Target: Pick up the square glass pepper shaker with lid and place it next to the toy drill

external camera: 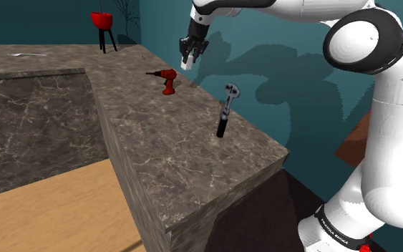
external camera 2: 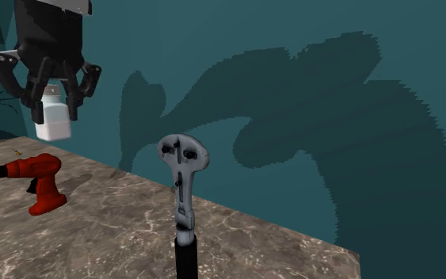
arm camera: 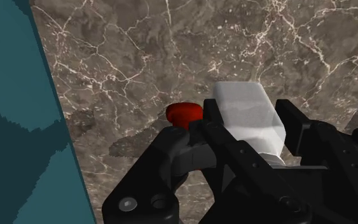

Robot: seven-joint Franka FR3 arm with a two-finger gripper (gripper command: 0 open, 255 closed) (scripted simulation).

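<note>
A white, translucent square shaker hangs in the air, clasped near its top by my black gripper, which is shut on it. In the shoulder view the gripper and the shaker hover above the marble countertop, a little right of and behind the red toy drill. The drill lies on the counter below the shaker. Looking along the hand, the shaker sits between both fingers, with a red part of the drill just beside it.
A grey adjustable wrench with a black handle stands on the counter near its teal-wall edge, also close in the second exterior view. A red bowl-shaped object on black legs and a small pale utensil sit far back.
</note>
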